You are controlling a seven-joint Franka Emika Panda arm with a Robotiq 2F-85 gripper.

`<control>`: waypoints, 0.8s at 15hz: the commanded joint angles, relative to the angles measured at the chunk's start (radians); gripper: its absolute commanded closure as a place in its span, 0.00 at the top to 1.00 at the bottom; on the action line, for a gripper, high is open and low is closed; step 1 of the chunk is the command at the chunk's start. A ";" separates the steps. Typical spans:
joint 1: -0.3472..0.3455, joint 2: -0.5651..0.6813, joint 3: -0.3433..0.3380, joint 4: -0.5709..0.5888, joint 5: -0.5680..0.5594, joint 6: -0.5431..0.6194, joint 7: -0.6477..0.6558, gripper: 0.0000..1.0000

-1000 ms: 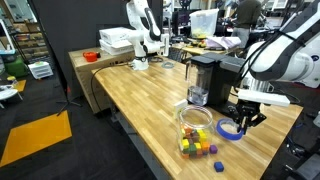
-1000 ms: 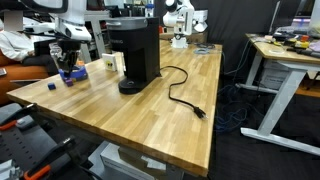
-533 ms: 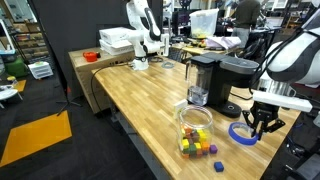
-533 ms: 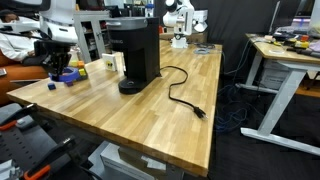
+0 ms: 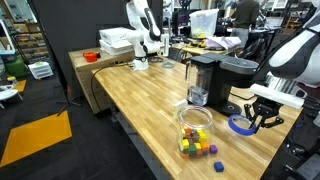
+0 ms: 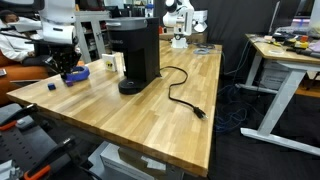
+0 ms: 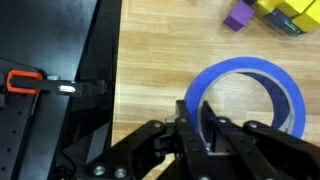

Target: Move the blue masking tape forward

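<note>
In the wrist view, far left, a dark frame with an orange clamp (image 7: 22,82) lies beyond the edge of the wooden table (image 7: 150,50). Right of that edge the fingers (image 7: 186,125) stand close together, clenched on the left wall of the blue tape (image 7: 245,65), one finger outside the ring and one inside its open centre. The ring spreads rightward from that pinch, near the table's edge, with a purple cube (image 7: 238,17) and more coloured cubes (image 7: 285,12) beyond it at the upper right. In an exterior view the jar (image 5: 195,120) of cubes stands left of the blue tape (image 5: 237,129), and the fingers sit at the ring's right side. The ring hangs clear of the wood. The tape looks light, a thin and fairly stiff hoop, so it should need little force. Its wall is narrow and smooth, though, and held at one spot the ring could swing or slip out on a quick move. A pinch across the wall, as here, seems the sensible hold, but squeezing hard might bend it out of round.
</note>
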 commanded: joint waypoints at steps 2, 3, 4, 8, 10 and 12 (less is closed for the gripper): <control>-0.006 0.008 0.011 0.000 0.140 0.038 0.053 0.04; -0.003 0.014 0.013 0.000 0.147 0.044 0.076 0.04; 0.000 0.016 0.016 0.000 0.156 0.043 0.099 0.04; 0.014 0.030 0.032 -0.001 0.146 0.054 0.214 0.04; 0.022 0.030 0.042 0.000 0.155 0.087 0.248 0.04; 0.028 0.022 0.052 0.001 0.175 0.124 0.265 0.04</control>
